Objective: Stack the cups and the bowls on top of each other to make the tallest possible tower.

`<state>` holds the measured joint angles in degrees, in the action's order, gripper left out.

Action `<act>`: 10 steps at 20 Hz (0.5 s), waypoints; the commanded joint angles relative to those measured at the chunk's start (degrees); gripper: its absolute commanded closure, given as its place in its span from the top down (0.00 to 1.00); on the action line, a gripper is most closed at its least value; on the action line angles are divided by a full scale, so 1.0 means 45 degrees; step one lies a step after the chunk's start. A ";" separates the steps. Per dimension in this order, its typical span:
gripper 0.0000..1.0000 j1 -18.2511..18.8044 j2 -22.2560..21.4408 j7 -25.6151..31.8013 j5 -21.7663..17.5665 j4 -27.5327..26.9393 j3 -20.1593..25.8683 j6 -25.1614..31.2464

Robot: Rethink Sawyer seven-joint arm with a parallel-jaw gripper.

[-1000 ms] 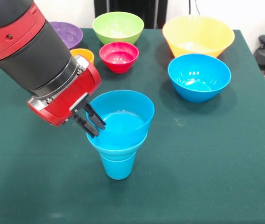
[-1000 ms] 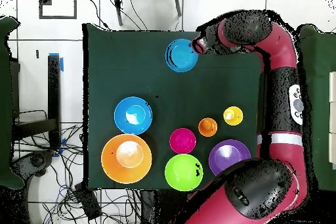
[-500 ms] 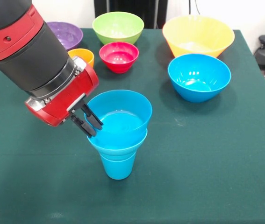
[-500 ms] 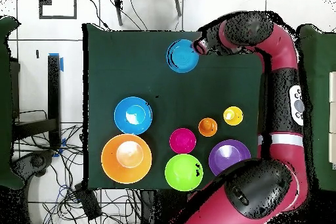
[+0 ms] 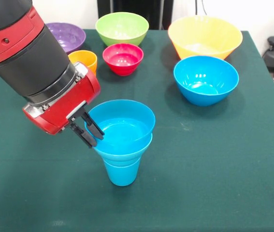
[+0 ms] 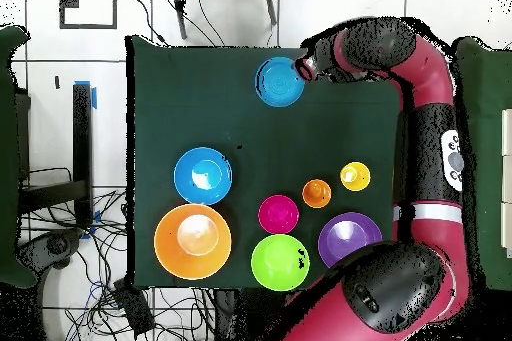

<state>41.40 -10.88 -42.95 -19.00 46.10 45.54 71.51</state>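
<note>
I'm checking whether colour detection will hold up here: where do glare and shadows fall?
Front view: white highlights sit inside the loose blue bowl and the yellow-orange bowl; soft shadows lie beside the bowls on the green table. Overhead view: white glare shows inside several bowls, and the gripper is too small to read.

pincer (image 6: pixel 303 65) at blue bowl (image 6: pixel 279 82) rim | seven other vessels well apart

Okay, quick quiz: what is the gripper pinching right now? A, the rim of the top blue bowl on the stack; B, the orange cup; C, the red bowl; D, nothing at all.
A: the gripper straddles the rim of the top blue bowl, which sits on the blue cup.
</note>
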 commanded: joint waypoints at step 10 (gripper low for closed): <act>0.00 -0.0627 0.0028 -0.1376 -0.0093 0.0153 -0.0849 -0.0302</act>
<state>41.40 -10.88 -42.95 -18.99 46.10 45.54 71.44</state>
